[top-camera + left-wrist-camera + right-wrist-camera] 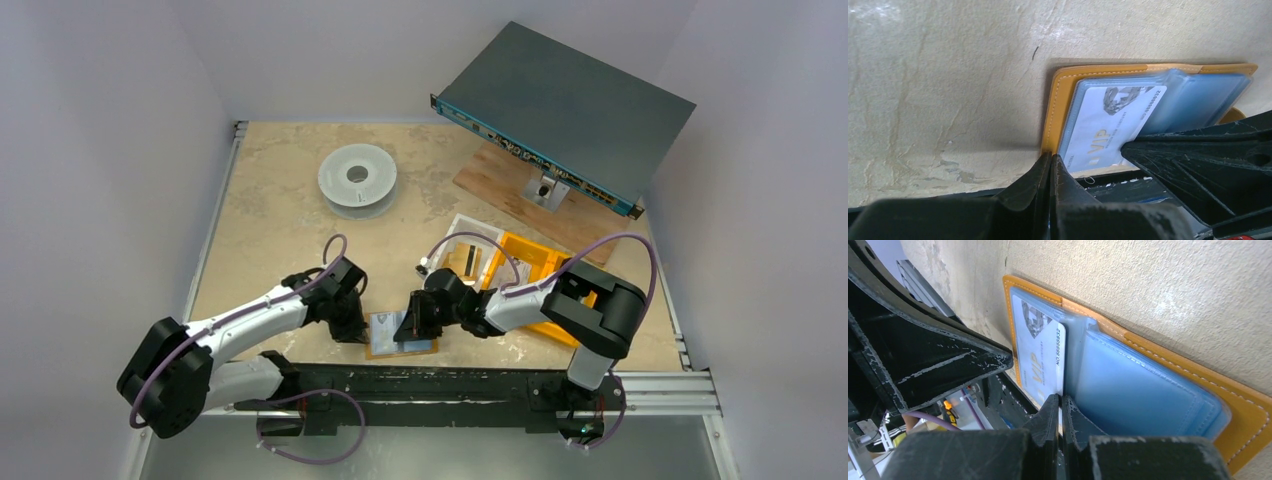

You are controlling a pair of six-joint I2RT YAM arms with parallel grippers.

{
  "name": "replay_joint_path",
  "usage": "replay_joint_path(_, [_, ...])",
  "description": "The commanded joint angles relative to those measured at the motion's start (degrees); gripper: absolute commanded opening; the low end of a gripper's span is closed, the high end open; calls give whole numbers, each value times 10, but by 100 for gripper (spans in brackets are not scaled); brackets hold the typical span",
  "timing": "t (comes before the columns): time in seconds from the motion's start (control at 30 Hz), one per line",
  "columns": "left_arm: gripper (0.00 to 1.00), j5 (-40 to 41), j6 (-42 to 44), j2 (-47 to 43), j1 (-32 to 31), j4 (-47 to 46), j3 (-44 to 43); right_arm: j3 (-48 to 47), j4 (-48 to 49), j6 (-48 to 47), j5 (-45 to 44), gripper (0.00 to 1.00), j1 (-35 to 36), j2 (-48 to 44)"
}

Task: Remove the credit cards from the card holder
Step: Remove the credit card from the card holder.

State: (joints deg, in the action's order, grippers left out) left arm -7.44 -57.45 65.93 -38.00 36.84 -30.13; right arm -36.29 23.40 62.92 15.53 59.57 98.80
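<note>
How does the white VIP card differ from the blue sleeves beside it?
The VIP card is white, opaque and printed; the blue sleeves are translucent and plain. The card is a single sheet; the sleeves are stacked in layers. Both lie in the open card holder.

robot lab — walled bench (pixel 270 220), rack server (pixel 570 100)

The card holder (pixel 402 334) lies open on the worktop (pixel 270 230), at its near edge, between the two arms. A card (pixel 1103 125) sits in the holder's left half. The left jaws meet the holder's left side, and the right jaws stand over its right side. Behind the holder and to its left, well apart, lies a spool (pixel 357 178). Behind it to the right sit a tray (pixel 470 222) and, just beside that, a bin (pixel 520 243). Farther behind, a metal case (pixel 570 100) rests over a board (pixel 490 185).
</note>
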Motion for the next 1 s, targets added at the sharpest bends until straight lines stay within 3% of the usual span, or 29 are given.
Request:
replay_joint_path(0.0, [0,-27,10,14,-4,-40,2,-2,-26,-8,-33,0,-1,-15])
replay_joint_path(0.97, [0,63,-53,76,-5,14,9,16,-62,-10,-57,0,-7,-52])
